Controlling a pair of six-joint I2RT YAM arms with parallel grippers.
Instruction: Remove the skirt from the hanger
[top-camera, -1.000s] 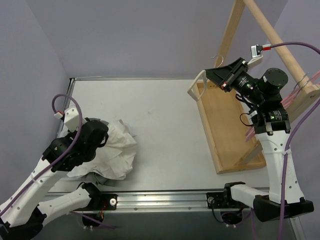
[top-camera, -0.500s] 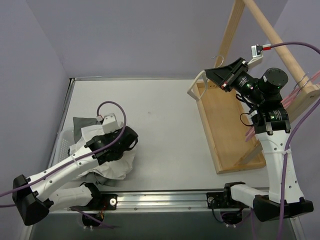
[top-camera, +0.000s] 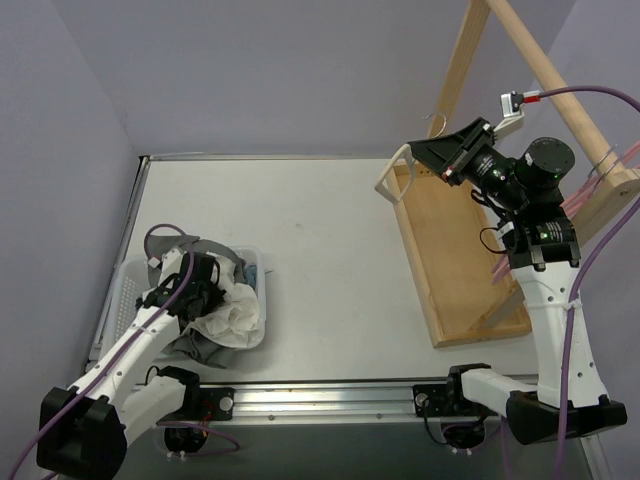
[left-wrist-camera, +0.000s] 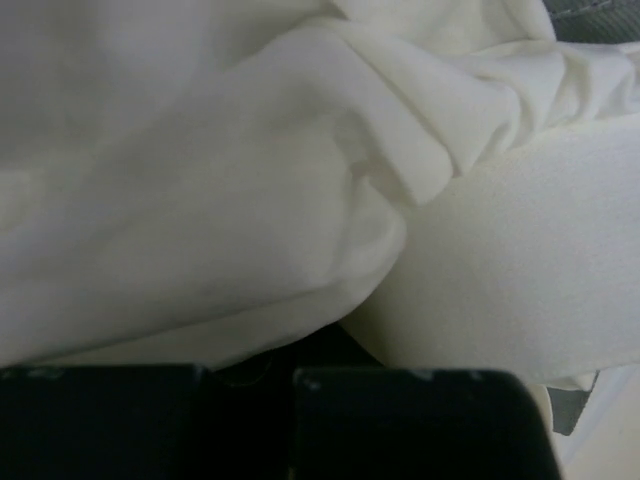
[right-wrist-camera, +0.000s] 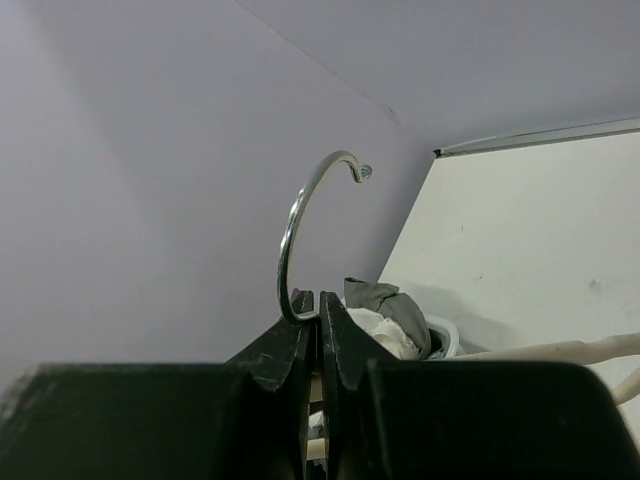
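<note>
The white skirt (top-camera: 238, 312) lies bunched in a pale basket (top-camera: 263, 290) at the near left, off the hanger. It fills the left wrist view as folded white cloth (left-wrist-camera: 250, 180). My left gripper (top-camera: 212, 298) hovers low over it, and its dark fingers (left-wrist-camera: 400, 420) are pressed together with the cloth just beyond their tips. The cream hanger (top-camera: 393, 172) hangs bare at the right. My right gripper (top-camera: 420, 150) is shut on the hanger's neck. In the right wrist view the metal hook (right-wrist-camera: 290, 235) rises from between the closed fingertips (right-wrist-camera: 320, 300).
Grey garments (top-camera: 200, 350) lie in the basket with the skirt. A wooden tray-like rack base (top-camera: 460, 260) sits on the table at the right, with slanted wooden posts (top-camera: 540, 60) above it. Purple walls enclose the back and left.
My left arm has moved down into the basket with the skirt inside. Its jaws have closed. The right arm and hanger have not moved.
</note>
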